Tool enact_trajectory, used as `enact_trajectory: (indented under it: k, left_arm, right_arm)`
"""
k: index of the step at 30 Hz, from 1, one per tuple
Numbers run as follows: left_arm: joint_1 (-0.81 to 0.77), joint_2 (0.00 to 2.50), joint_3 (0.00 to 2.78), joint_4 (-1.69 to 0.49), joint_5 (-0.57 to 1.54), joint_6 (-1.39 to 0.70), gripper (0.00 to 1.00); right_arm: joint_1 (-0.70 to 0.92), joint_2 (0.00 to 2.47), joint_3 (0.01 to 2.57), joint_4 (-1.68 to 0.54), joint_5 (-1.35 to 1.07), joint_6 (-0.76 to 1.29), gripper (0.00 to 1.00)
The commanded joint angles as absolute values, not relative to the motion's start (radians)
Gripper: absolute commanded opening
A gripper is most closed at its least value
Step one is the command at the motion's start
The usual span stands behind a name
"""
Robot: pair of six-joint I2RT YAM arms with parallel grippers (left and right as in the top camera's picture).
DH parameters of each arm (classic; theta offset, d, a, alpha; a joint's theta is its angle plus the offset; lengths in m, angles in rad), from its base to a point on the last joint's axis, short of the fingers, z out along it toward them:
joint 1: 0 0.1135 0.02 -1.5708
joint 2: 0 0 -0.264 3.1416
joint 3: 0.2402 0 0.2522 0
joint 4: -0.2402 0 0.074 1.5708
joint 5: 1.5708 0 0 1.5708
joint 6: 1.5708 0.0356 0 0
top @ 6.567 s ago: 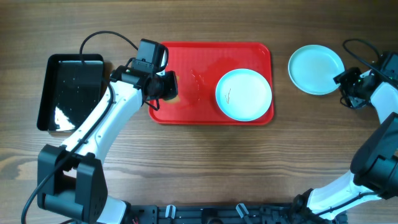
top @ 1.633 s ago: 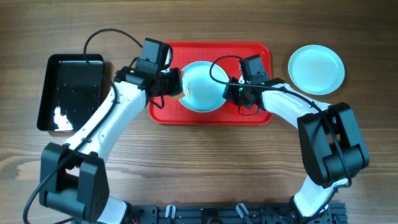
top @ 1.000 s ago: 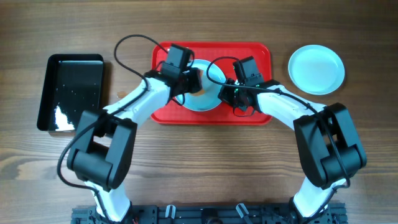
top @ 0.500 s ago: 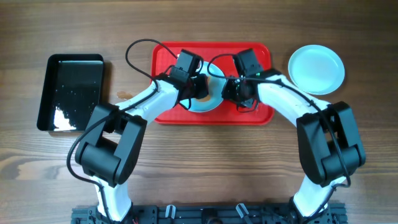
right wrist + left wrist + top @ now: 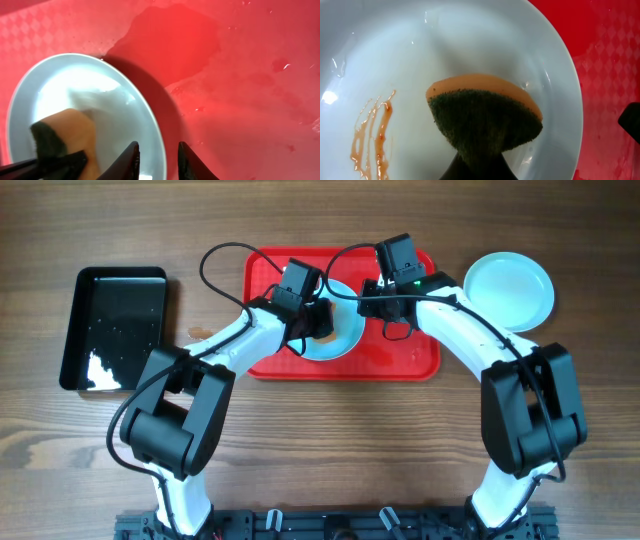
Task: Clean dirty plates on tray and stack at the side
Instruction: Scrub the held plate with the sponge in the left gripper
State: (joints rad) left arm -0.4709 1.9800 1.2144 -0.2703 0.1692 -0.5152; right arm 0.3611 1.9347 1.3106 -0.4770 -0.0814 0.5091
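Wood table from above, and the red tray sits upper centre with both arms crowded over it. One plate is on the tray's left half, the left gripper is over it, and the right gripper is at its right edge. A second plate lies alone on the wood at upper right, well clear of the tray, and a black tray sits far left. In the left wrist view the plate fills the frame, glossy and wet. The left gripper is clamped on a sponge, orange face down on the dish, with a reddish smear at lower left not yet wiped. In the right wrist view the right gripper straddles the plate's rim, one finger over the bowl and one over the wet tray. I can't tell if it is pinching. A dark shadow under that edge suggests it is tipped up. My read is that this plate is light, rigid and slick with water, so it will skate under the sponge. The raised rim is the only real hold, and it wants a firm pinch opposite the scrubbing side.
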Motion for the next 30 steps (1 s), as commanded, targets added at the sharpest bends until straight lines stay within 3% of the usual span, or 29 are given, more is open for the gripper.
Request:
enact_trajectory:
  k: [1,8,16,24,30]
  left_arm:
    - [-0.466,1.990,1.208,-0.277,0.156,-0.528,0.04]
    - [-0.467,1.990,1.208,-0.277,0.156,-0.529,0.04]
    - [-0.467,1.990,1.208,-0.274,0.156,-0.529,0.04]
    - [-0.467,1.990,1.208,-0.254,0.156,-0.529,0.04]
    - [-0.468,1.990,1.208,-0.235,0.156,-0.529,0.04]
  right_arm:
    - [0.359,1.991,1.328,-0.475,-0.049,0.432,0.26]
    - [0.359,2.038,1.328,-0.470,-0.113,0.419,0.24]
    - [0.361,2.038,1.328,-0.487,-0.112,0.437,0.05]
    - [0.369,2.038,1.327,-0.512,-0.131,0.447,0.09]
    - [0.377,2.038,1.327,-0.517,-0.131,0.447,0.04]
